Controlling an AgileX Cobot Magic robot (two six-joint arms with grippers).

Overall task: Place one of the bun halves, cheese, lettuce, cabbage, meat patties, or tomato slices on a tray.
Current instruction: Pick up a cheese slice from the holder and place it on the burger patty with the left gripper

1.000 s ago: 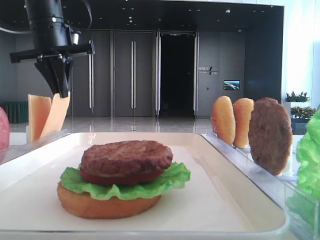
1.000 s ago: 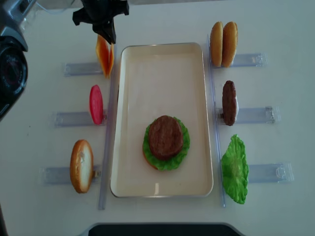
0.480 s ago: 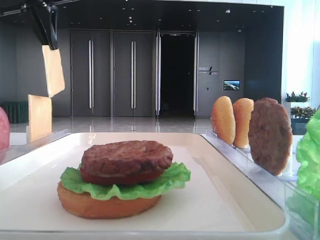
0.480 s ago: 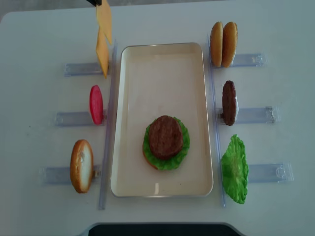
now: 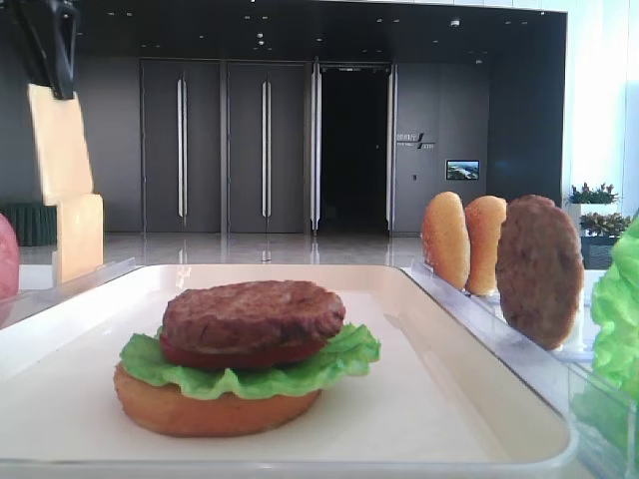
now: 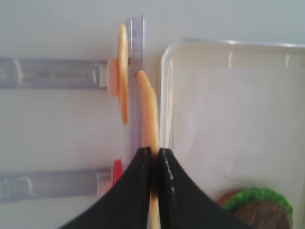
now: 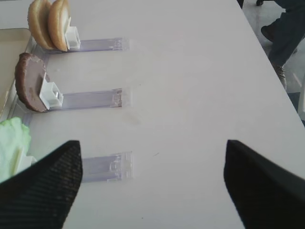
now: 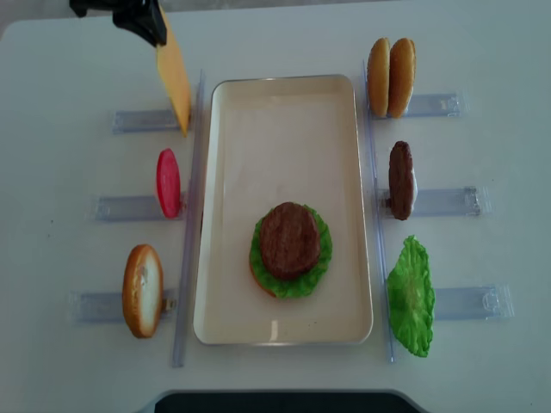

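Left gripper point(image 6: 153, 164) pinches 1 hanging cheese point(image 6: 148, 107) slice by its top edge; risk: floppy slice swings or slips free before reaching the tray point(image 6: 228, 47).

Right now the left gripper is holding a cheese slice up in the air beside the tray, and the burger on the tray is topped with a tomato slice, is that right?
Not quite: the burger is topped with a meat patty, as the exterior high view shows. The rest holds: the left gripper holds a cheese slice aloft beside the tray.

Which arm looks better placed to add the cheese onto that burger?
The left: its pincer is shut on a cheese slice, hanging beside the tray. The right pincer is open and empty, over bare table.
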